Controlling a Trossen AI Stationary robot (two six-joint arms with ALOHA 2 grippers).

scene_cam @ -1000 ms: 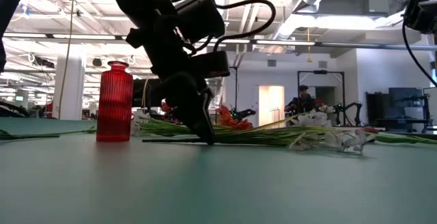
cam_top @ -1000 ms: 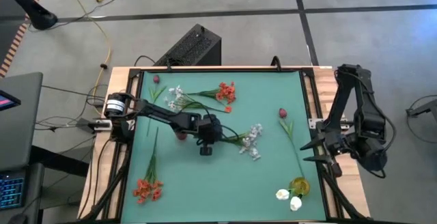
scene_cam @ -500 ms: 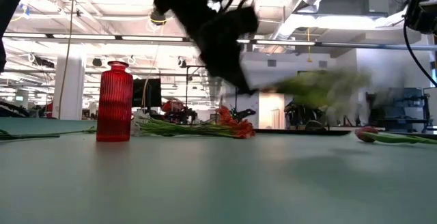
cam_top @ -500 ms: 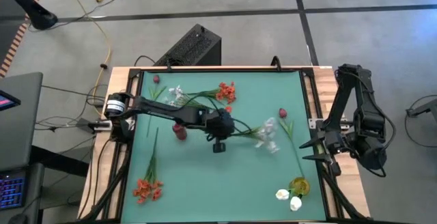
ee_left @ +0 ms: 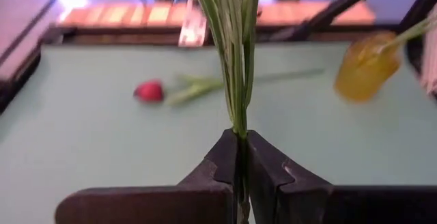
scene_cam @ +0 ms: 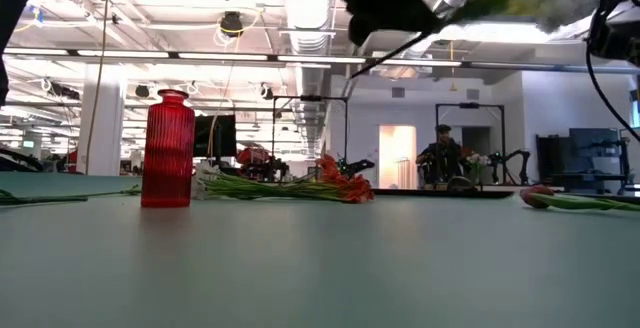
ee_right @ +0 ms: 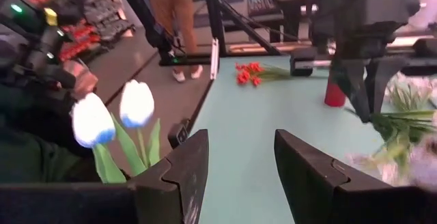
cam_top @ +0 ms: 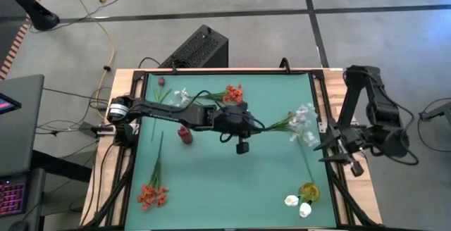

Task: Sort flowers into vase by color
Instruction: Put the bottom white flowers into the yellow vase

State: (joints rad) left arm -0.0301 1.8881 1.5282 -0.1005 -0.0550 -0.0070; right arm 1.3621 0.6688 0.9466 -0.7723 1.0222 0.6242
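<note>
My left gripper (cam_top: 258, 126) hangs above the middle of the green table (cam_top: 211, 167), shut on a white blossom spray (cam_top: 303, 120) whose blossoms reach toward the right edge. A red vase (cam_top: 184, 134) stands near the left arm. At the near right a yellow vase (cam_top: 308, 191) holds two white tulips (ee_right: 136, 103). A dark red bud (ee_left: 149, 91) lies flat on the table under the spray. Orange-red clusters lie at the far middle (cam_top: 232, 94) and near left (cam_top: 151, 194). My right gripper (ee_right: 239, 173) waits open at the right edge. My left gripper pinches the spray's bundle of thin green stems (ee_left: 238, 123) near their cut end between its two fingers (ee_left: 220, 161). The fingers point toward the table's right edge, slanting a little down, and the stems run on along them. The spray is lifted clear of the table.
Another white spray (cam_top: 182, 97) and a dark red bud (cam_top: 161, 81) lie at the far left. A black box (cam_top: 199, 48) stands behind the table's far edge. People stand in the room beyond the table. Bare green surface lies in the near middle.
My left gripper has risen and gone toward the table's right edge, tipping from pointing steeply down to a gentler downward slant. The white spray, which lay on the table, has gone up with it, lifted clear and carried to the right.
</note>
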